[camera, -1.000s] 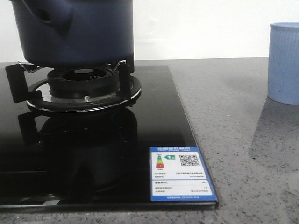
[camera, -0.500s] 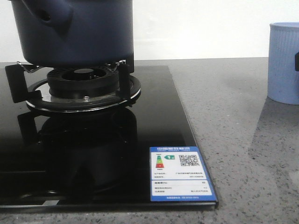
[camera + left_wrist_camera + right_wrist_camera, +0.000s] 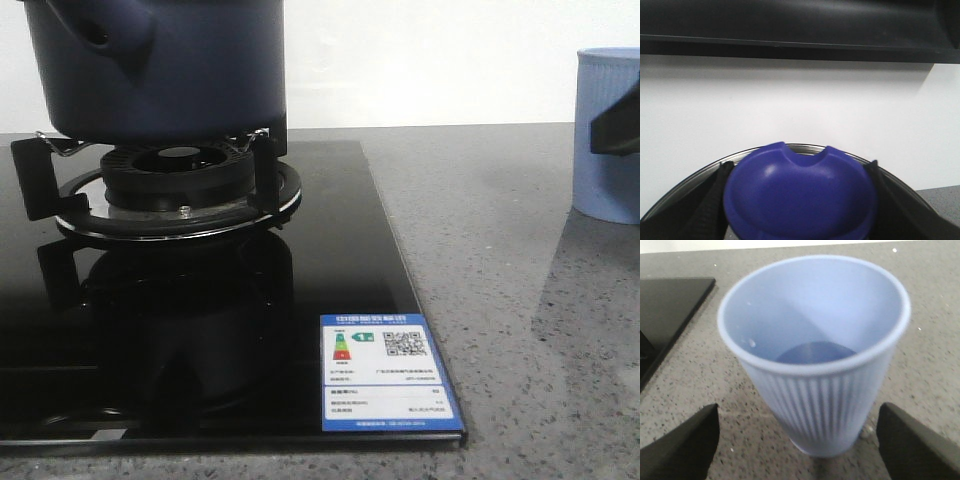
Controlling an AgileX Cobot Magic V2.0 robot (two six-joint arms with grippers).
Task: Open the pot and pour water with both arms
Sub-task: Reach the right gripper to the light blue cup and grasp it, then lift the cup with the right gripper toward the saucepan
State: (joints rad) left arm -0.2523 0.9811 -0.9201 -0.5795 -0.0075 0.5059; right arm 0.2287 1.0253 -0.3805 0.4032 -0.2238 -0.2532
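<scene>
Pot (image 3: pixel 160 65): we see it on the burner (image 3: pixel 175 175) at far left of the hob (image 3: pixel 330 260).
Left gripper (image 3: pixel 799 220): fingers (image 3: pixel 707 205) clamped on a blue knob (image 3: pixel 800 200).
Right gripper (image 3: pixel 800 440): jaws wide apart, flanking the cup (image 3: pixel 815 355), gripping nothing.
Cup: on the counter (image 3: pixel 500 250), far right.

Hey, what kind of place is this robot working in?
Most likely a kitchen counter: a dark pot sits on a gas burner set in a black glass hob, with a pale blue ribbed cup on the speckled grey countertop.
</scene>
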